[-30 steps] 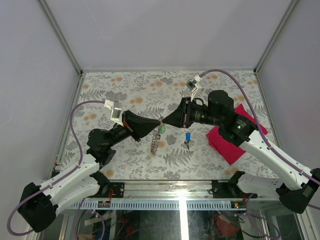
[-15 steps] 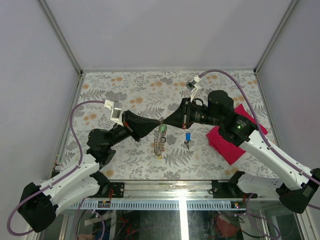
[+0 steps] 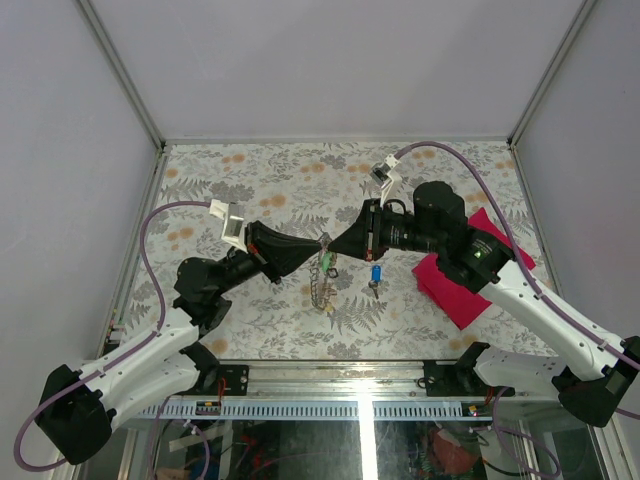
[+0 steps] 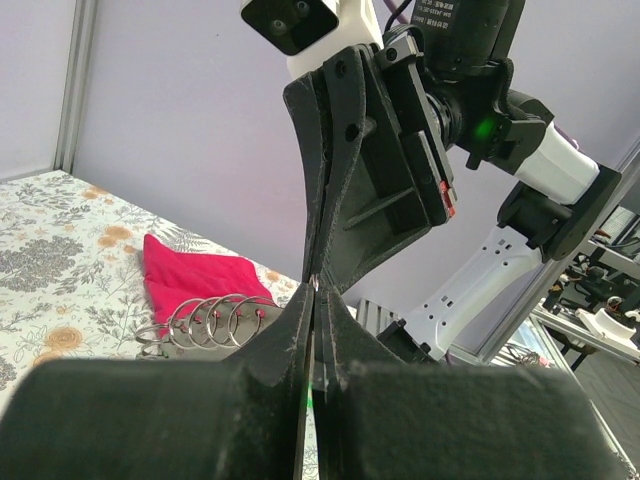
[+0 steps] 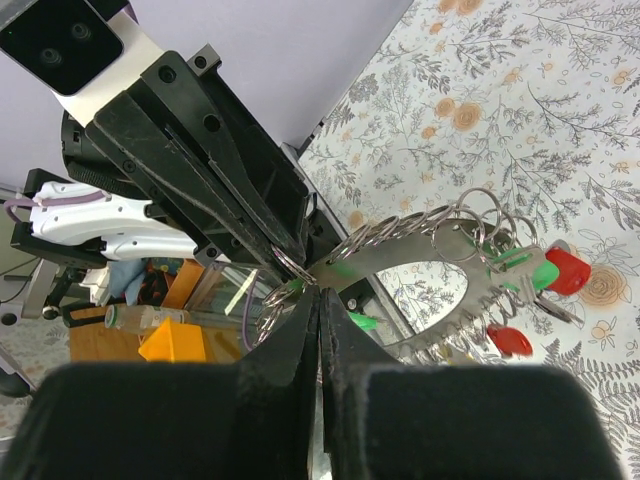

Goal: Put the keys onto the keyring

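Observation:
The keyring, a grey metal ring lined with small split rings, hangs in the air between both arms. Red and green key heads dangle from it in the right wrist view. My left gripper is shut on one of its small rings. My right gripper meets it tip to tip, shut at the keyring's rim. A green-headed key dangles just under the tips. The blue-headed key lies on the table to the right of the keyring.
A red cloth lies on the flowered table under the right arm. Metal frame posts and grey walls bound the table on three sides.
My right gripper has closed at the keyring's rim. The keyring has swung from a leftward tilt to hang straighter, a little further right.

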`<state>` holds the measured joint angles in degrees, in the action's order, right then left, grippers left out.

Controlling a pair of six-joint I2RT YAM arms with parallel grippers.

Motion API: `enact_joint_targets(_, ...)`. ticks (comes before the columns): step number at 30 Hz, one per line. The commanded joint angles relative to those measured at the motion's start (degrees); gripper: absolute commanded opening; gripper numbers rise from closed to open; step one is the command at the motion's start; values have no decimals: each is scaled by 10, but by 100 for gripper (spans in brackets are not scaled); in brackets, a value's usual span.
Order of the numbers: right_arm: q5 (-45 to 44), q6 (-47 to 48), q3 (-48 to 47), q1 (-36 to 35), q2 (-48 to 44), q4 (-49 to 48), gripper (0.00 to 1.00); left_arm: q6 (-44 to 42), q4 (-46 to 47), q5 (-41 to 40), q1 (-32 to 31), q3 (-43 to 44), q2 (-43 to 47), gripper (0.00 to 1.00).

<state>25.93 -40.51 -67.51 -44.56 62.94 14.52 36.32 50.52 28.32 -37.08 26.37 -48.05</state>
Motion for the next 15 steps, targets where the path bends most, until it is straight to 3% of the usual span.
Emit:
enact_joint_targets(1,1,-2,13,2,-5,-17,0,-3,64,-2,2,32,5,0)
enact_joint_targets(9,5,-23,40,2,-4,-62,3,4,72,11,3,37,-3,0)
enact_joint_targets(15,-3,0,46,2,-18,-81,13,8,72,17,3,38,-6,0)
